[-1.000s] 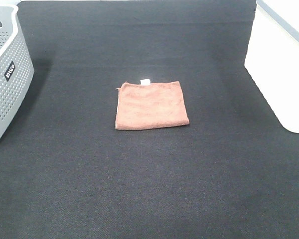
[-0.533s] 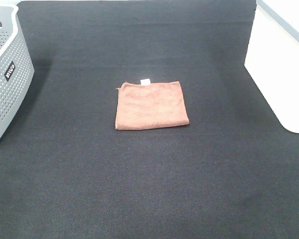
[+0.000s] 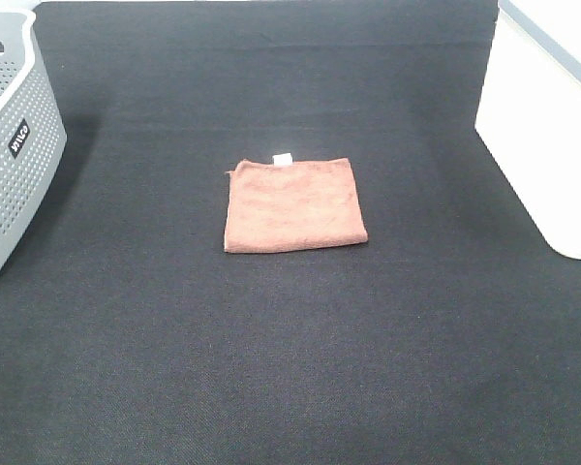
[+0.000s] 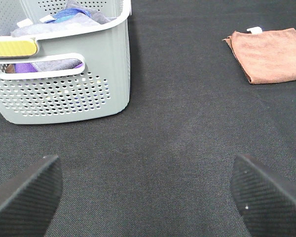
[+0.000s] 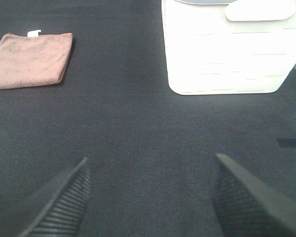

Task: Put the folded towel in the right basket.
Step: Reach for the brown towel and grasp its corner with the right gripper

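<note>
**Exterior high view.** The folded towel (image 3: 293, 205) lies flat at the centre of the black mat (image 3: 290, 368), with its white tag at 12 o'clock on the far edge. The right basket (image 3: 542, 145), white, stands at 2 o'clock from the towel, well apart. The grey basket (image 3: 15, 145) stands at 10 o'clock, also well apart. No arm shows in this view.

**Left wrist view.** The left gripper (image 4: 145, 197) has its fingers spread wide with nothing between them. The grey basket, holding cloths, is the nearer item. The towel lies farther off.

**Right wrist view.** The right gripper (image 5: 153, 197) is likewise spread and empty. The towel and the right basket both lie ahead of it, well apart from each other.

**Assessment.** The task is at the approach step and no grasp has been made. The next move probably falls to the right arm: descend on a towel edge, pinch all layers so the fold holds, and clear the basket rim before release.
</note>
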`<state>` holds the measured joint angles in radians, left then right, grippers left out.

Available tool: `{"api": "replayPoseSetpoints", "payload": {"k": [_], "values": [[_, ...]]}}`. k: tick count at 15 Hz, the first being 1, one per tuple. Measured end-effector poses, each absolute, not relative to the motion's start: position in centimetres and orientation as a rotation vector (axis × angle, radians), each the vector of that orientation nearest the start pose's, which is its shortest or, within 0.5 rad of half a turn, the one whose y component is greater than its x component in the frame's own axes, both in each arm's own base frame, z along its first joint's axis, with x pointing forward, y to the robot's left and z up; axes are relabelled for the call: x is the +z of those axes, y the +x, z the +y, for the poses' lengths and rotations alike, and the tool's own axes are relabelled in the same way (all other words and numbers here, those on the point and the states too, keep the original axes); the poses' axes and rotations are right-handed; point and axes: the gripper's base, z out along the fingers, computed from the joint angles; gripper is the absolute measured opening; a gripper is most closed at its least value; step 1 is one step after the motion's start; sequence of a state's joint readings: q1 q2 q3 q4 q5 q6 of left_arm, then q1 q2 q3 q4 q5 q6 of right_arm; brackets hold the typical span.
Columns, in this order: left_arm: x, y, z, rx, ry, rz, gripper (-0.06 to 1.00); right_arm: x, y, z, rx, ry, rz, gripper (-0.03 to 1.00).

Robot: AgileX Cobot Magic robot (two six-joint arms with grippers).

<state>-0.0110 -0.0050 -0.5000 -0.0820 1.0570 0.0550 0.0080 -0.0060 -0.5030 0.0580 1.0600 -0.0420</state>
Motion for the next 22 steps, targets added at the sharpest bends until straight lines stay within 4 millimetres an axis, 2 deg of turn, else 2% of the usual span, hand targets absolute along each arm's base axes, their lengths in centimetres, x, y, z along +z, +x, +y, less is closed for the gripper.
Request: {"api": "replayPoseSetpoints", "payload": {"k": [19, 22], "values": [[27.8, -0.6, -0.6, -0.070, 0.071, 2.032, 0.88, 27.9, -0.6, 0.5, 0.053, -0.054, 2.031, 0.65], [27.8, -0.6, -0.6, -0.070, 0.071, 2.032, 0.88, 29.5, 1.4, 0.6, 0.076, -0.045, 2.009, 0.65]]}}
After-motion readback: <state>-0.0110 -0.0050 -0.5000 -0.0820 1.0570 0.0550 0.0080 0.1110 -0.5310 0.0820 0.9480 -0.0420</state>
